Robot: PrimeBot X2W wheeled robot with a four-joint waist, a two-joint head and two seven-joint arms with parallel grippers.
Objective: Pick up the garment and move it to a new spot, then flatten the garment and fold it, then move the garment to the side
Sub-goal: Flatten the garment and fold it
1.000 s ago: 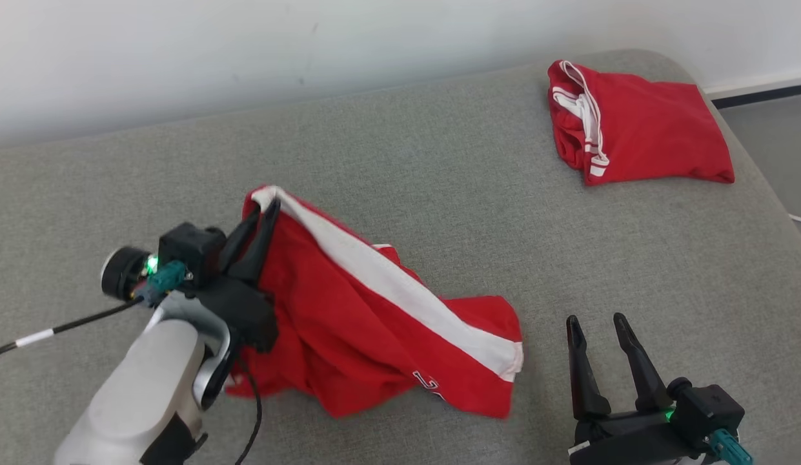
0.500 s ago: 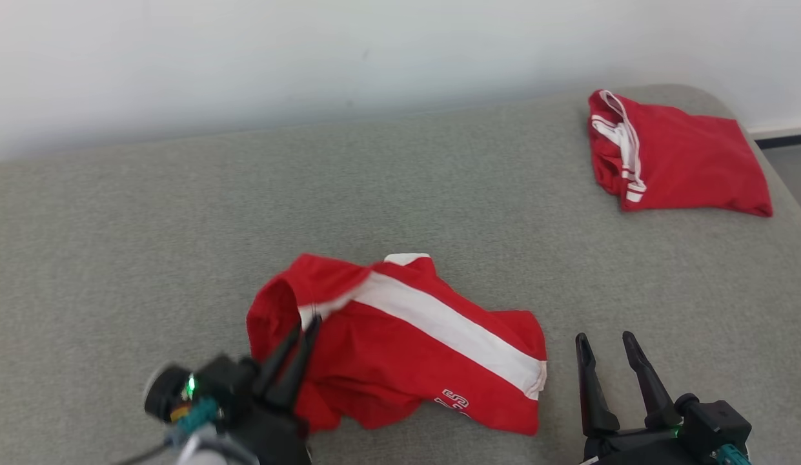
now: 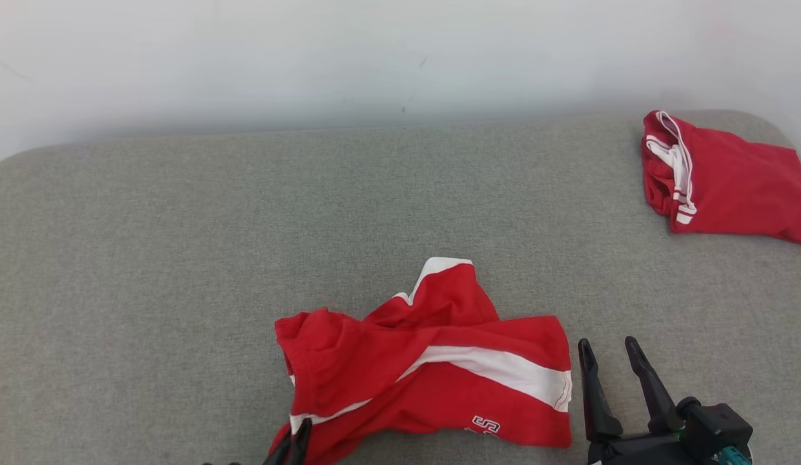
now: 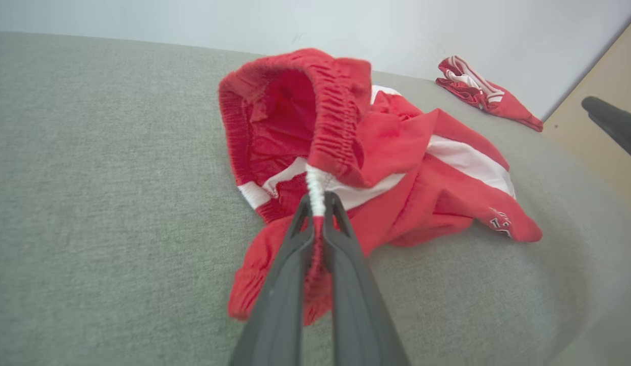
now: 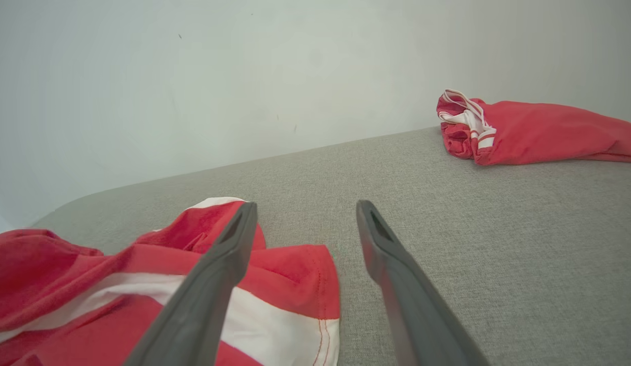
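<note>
Now, from the head view, the garment (image 3: pixel 432 381), a pair of red shorts with a white stripe (image 3: pixel 503 368) down the side, lies crumpled on the near middle of the grey upholstered surface (image 3: pixel 181 258). The left end effector (image 3: pixel 295 442) shows at the bottom edge, its dark fingers pressed together on the garment's near left corner. The right end effector (image 3: pixel 608 345) sits at the lower right just beside the garment's right hem, fingers spread and holding nothing. A folded red garment (image 3: pixel 729 184) lies well apart at the far right of the surface, near the pale wall (image 3: pixel 310 58). From the left wrist view, the left end effector (image 4: pixel 318 201) pinches the elastic waistband (image 4: pixel 335 117) where red meets white. The waistband is raised and gapes open above the fingers, while the rest of the garment (image 4: pixel 422 188) trails to the right onto the surface. The folded red garment (image 4: pixel 478 91) lies beyond it by the wall, and one dark finger of the other arm (image 4: pixel 612 124) juts in at the right edge. From the right wrist view, the right end effector (image 5: pixel 305 208) stands wide apart over bare grey fabric. Its left finger overlaps the striped hem of the garment (image 5: pixel 284 274), though I cannot tell if it touches. The folded red garment (image 5: pixel 539 132) rests at the upper right.
</note>
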